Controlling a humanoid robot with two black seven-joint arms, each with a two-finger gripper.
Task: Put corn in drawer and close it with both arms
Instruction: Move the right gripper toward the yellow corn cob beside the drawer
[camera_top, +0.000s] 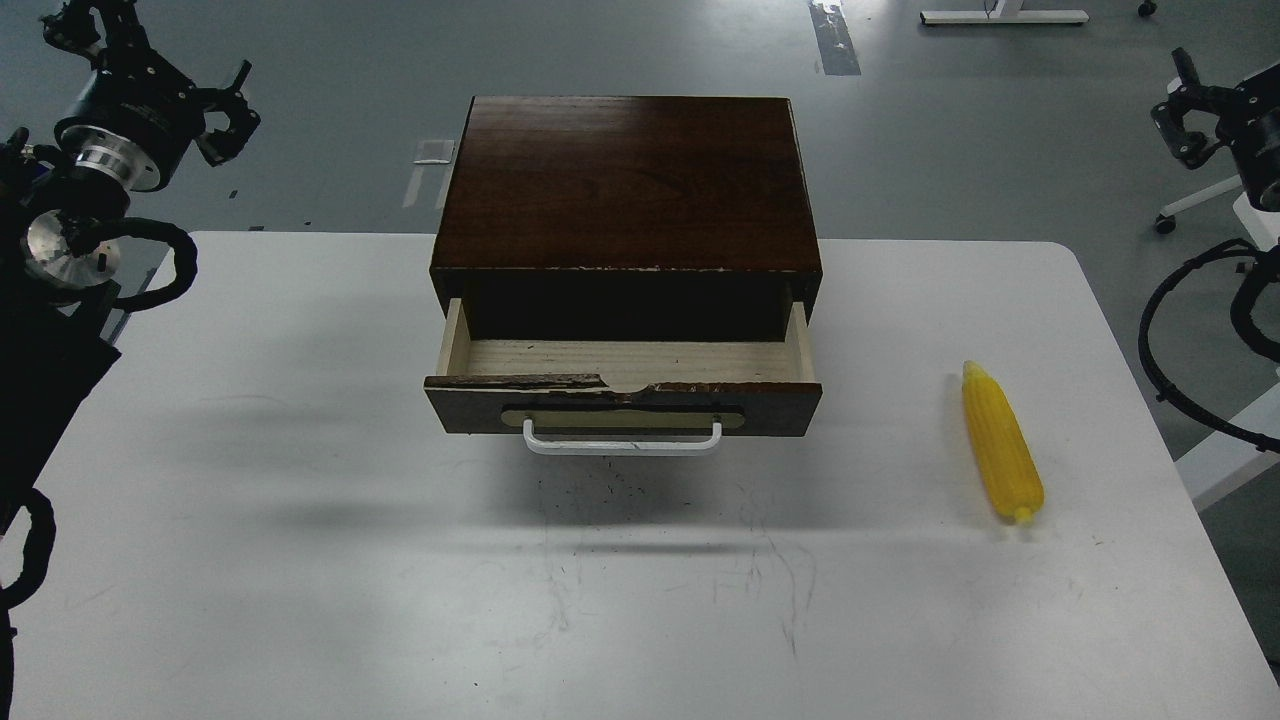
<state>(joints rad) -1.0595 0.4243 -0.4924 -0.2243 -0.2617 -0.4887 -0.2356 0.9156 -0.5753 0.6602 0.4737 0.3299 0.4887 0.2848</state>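
The dark brown wooden box (625, 180) stands at the middle back of the white table (300, 560). Its drawer (622, 408) is pulled out toward me, showing a pale wood floor with nothing on it and a white bar handle (621, 440) on the front. The yellow corn (1001, 443) lies flat on the table to the right of the drawer, pointed tip away from me. My left gripper (235, 100) hangs open in the air at the far upper left, off the table. At the far upper right my right gripper (1178, 100) is also raised, open and holding nothing.
The table's right edge runs close to the corn. Black cables (1160, 340) loop beside the table at the right, and my left arm's body (50, 380) covers the left edge. Grey floor with a chair base (1190, 205) lies behind.
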